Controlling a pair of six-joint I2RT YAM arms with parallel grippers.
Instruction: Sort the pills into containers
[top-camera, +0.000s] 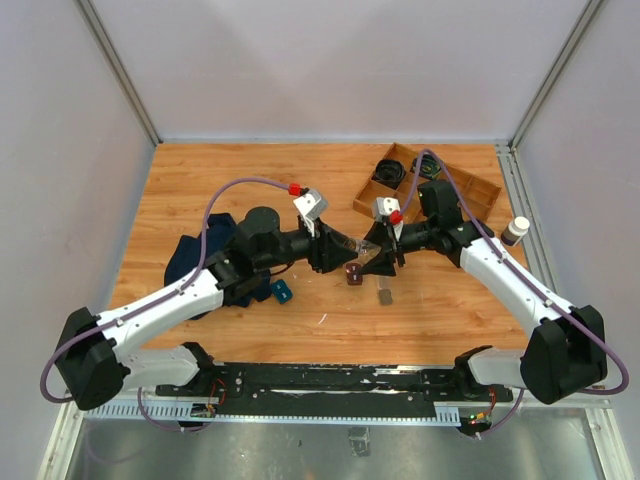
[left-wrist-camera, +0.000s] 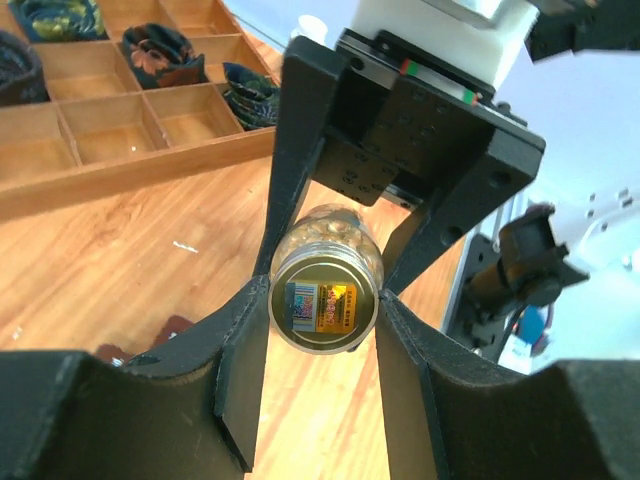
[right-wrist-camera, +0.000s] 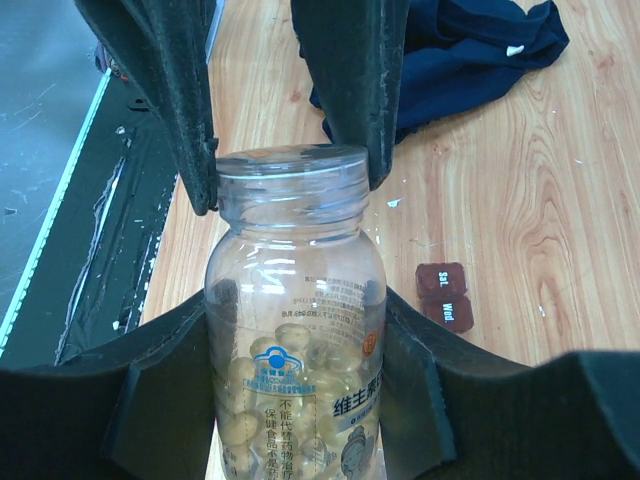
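Main risk as I see it: the bottle (right-wrist-camera: 295, 280) hangs in air btw both arms, the right gripper (right-wrist-camera: 300, 350) clamped around its body and the left gripper (left-wrist-camera: 325, 305) closed on the cap (right-wrist-camera: 290, 165) end. If I twist the cap w/ too weak hold on the body, the smooth bottle can turn or slip out. Then it drops on the table (top-camera: 200, 190) and maybe knocks the containers (right-wrist-camera: 443, 295) away. Second risk: if the cap comes off while the mouth is not pointing up, the pills (right-wrist-camera: 265, 350) inside (yellowish softgels, filling only part of the bottle) can pour out all at once. The containers are two small brown boxes touching each other, marked "Sat." and "Wed.", on the table just beside the bottle. They look closed, so I cannot tell what is in them. Prob. they must be opened before any pill goes in.
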